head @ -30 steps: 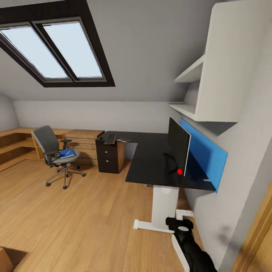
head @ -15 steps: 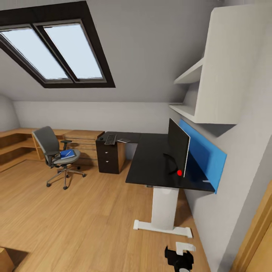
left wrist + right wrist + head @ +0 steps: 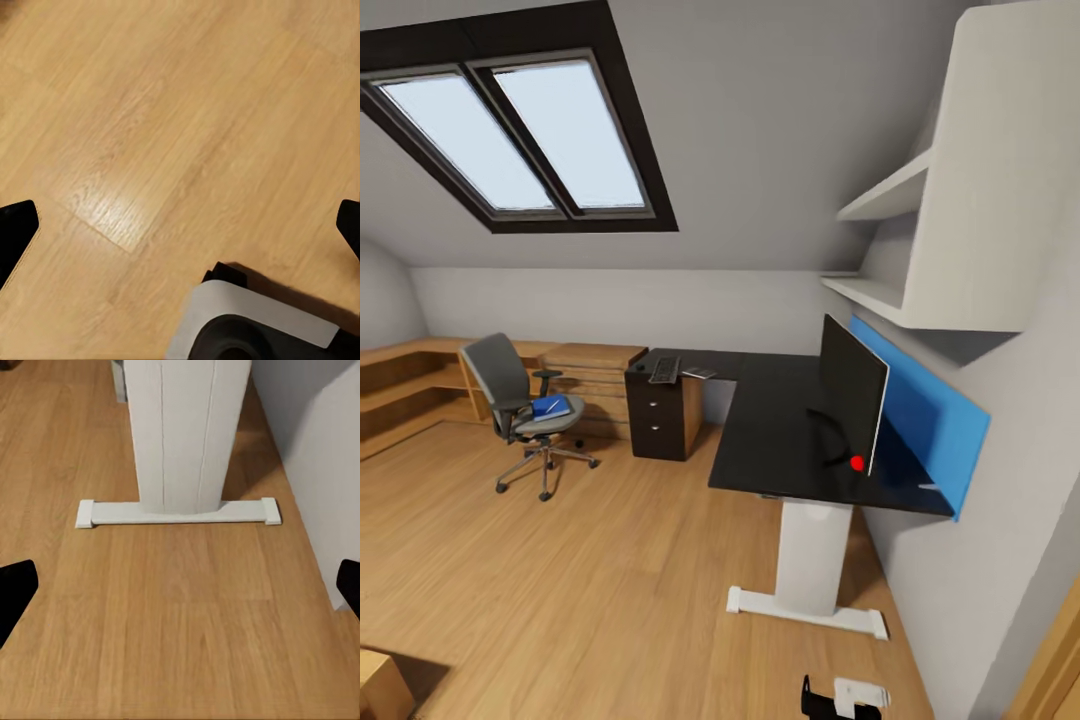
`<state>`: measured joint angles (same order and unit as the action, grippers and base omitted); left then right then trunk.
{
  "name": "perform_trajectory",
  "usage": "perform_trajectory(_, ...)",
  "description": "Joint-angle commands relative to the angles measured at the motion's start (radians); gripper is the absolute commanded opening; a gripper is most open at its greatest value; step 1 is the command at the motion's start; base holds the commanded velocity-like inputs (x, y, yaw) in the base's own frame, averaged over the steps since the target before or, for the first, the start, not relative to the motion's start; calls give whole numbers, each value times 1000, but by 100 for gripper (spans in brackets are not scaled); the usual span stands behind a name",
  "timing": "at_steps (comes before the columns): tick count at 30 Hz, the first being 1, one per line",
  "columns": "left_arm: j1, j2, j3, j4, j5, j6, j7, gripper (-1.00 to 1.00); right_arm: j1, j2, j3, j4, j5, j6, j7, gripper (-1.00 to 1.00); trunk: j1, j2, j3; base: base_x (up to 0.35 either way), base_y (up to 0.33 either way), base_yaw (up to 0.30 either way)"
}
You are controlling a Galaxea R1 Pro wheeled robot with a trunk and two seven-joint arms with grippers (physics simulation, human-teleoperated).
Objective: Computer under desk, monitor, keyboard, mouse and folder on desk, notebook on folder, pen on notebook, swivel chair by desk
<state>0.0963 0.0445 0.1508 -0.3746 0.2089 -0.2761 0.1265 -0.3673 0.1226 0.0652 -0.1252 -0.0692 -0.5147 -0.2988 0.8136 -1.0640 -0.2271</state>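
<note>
The desk (image 3: 780, 440) with its black top and blue back panel stands at the right wall, and the monitor (image 3: 852, 398) is upright on it. On the desk's far wing lie the keyboard (image 3: 664, 369) and a thin flat notebook (image 3: 699, 373). The swivel chair (image 3: 520, 405) stands apart at the left with the blue folder (image 3: 551, 407) on its seat and the pale pen lying on the folder. The computer is out of view, and the mouse lies beside the keyboard. My left gripper (image 3: 180, 229) is open over bare floor. My right gripper (image 3: 180, 585) is open and faces the desk's white leg (image 3: 187, 435).
A dark drawer cabinet (image 3: 663, 420) sits under the desk's far wing, beside a light oak chest (image 3: 592, 382). White shelves (image 3: 920, 250) hang above the desk. A cardboard box (image 3: 380, 685) sits at the near left. Open wood floor (image 3: 590, 570) lies between me and the chair.
The head camera has shifted, sliding the whole scene slightly right. My right arm has dropped from beside the desk's foot to the picture's bottom edge.
</note>
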Motion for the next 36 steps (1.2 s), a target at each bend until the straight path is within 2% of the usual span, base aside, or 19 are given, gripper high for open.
perform_trajectory(1,0,0,-4,-1,8,-2,1,100,-1,1,7,1,-7,-4,-4,100,1,-1,-2,179,271,189)
perform_trajectory(10,0,-1,-5,-1,7,-2,1,100,-1,3,11,0,-7,-3,-2,100,1,-1,-6,198,271,165)
perform_trajectory(13,0,-1,-5,-1,7,-2,1,100,-1,3,11,1,-4,-4,17,100,1,-1,-7,213,271,24)
perform_trajectory(14,0,-2,-5,-1,7,-2,1,100,-1,2,11,1,-1,-4,45,100,1,-1,-7,216,271,6)
perform_trajectory(22,0,-3,-5,-1,7,-2,1,100,-1,3,11,2,1,-5,64,100,1,-1,-7,219,271,24)
perform_trajectory(29,0,-3,-5,-1,7,0,1,100,-1,3,13,12,6,-5,65,100,1,-1,-7,237,268,223)
perform_trajectory(36,0,-1,-5,-1,7,4,1,100,-1,3,17,17,37,-5,66,100,1,-1,-11,264,237,238)
